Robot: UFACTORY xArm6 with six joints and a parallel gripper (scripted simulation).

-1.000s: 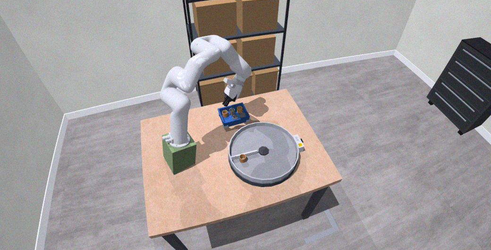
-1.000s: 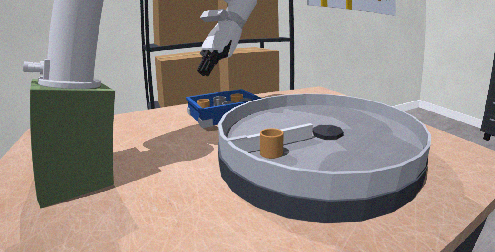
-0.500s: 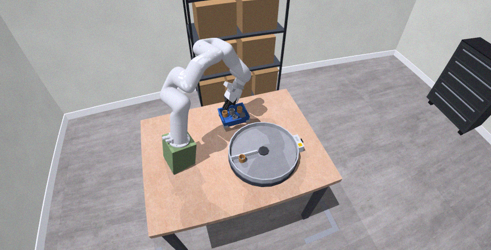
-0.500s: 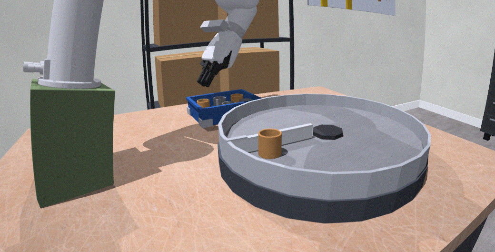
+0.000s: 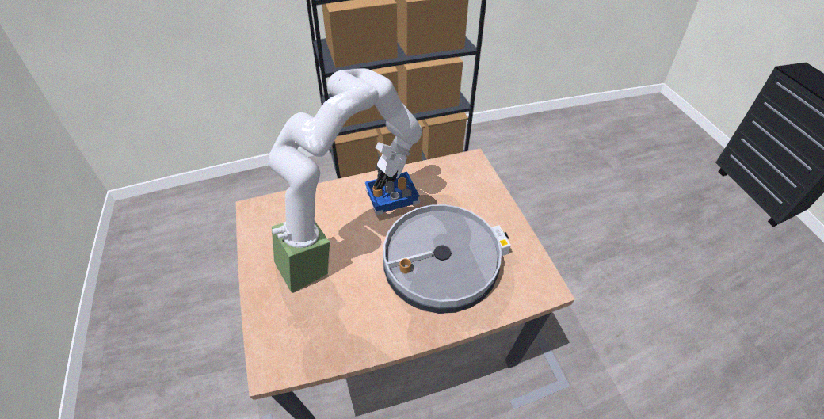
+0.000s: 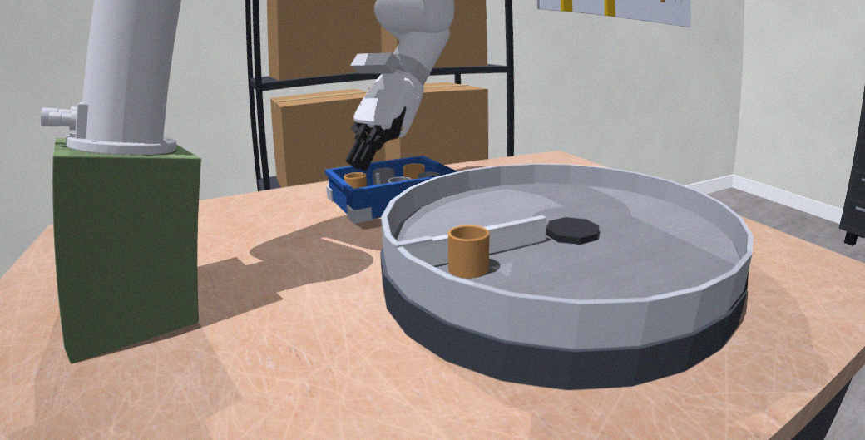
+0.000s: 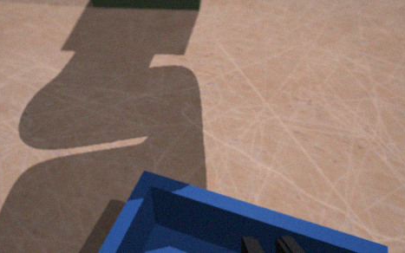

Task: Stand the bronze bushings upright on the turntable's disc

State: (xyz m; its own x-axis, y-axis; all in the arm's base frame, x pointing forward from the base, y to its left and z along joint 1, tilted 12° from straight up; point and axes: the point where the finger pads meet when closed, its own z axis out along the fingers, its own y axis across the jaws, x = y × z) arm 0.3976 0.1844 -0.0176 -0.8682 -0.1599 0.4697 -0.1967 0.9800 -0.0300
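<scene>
- 3 bronze bushings show: 1 on the turntable's disc and 2 in the crate.
- The bushing on the disc [image 5: 405, 274] [image 6: 468, 256] is a short, orange-brown tube with a smooth, fairly thick wall and a round open top; it stands upright beside the pale divider [image 5: 416, 258] [image 6: 517, 238], apart from the dark hub [image 5: 442, 253] [image 6: 572, 230].
- In the blue crate [image 5: 398, 204] [image 6: 368, 200] [image 7: 255, 208], the near bronze bushing [image 5: 377, 192] [image 6: 355, 181] shows its open rim upward at one end.
- The far bronze bushing [image 5: 402, 183] [image 6: 413, 168] has the same warm colour, partly hidden by the crate wall in the exterior view.
- Grey steel bushings share the crate; 1 steel bushing [image 5: 394, 196] [image 6: 399, 180] shows a pale ring-shaped rim.
- The hand [image 5: 379, 185] [image 6: 358, 165] [image 7: 269, 243] is tilted above the near bronze bushing, nearly closed, with a narrow gap and nothing gripped.
- The crate sits on the wooden surface [image 5: 299, 335] [image 6: 302, 376] [image 7: 303, 108], near the turntable.
</scene>
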